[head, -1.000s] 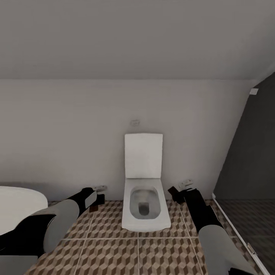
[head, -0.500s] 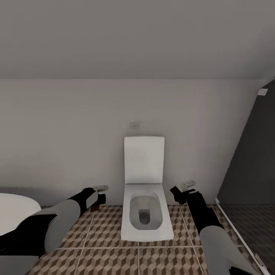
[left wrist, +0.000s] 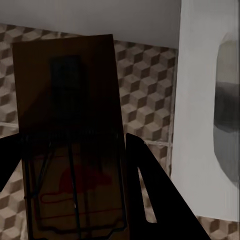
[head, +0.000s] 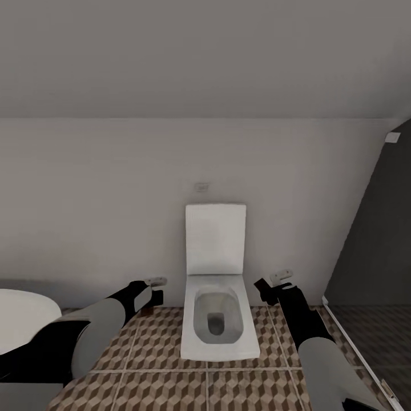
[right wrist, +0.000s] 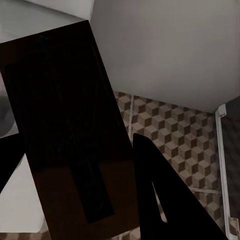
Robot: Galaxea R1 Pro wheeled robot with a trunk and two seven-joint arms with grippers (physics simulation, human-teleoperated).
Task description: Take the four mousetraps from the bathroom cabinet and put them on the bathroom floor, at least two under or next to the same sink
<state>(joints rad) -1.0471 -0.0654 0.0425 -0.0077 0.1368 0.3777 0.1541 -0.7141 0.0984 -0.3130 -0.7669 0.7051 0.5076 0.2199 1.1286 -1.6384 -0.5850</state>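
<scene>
Our left gripper (left wrist: pixel 75 150) grips one mousetrap (left wrist: pixel 70 135), our right gripper (right wrist: pixel 75 165) another mousetrap (right wrist: pixel 65 125), both beside the toilet (head: pixel 216 308). We judge that none lies on the bathroom floor (head: pixel 171 388) yet.

1. Toilet (head: pixel 216 319): white, square, lid raised against a pale wall, standing on the bathroom floor (head: pixel 171 388).
2. Left gripper (head: pixel 153 291) and right gripper (head: pixel 273 284): flanked the toilet; jaw state indiscernible.
3. White rounded fixture (head: pixel 23 314): at the left edge.
</scene>
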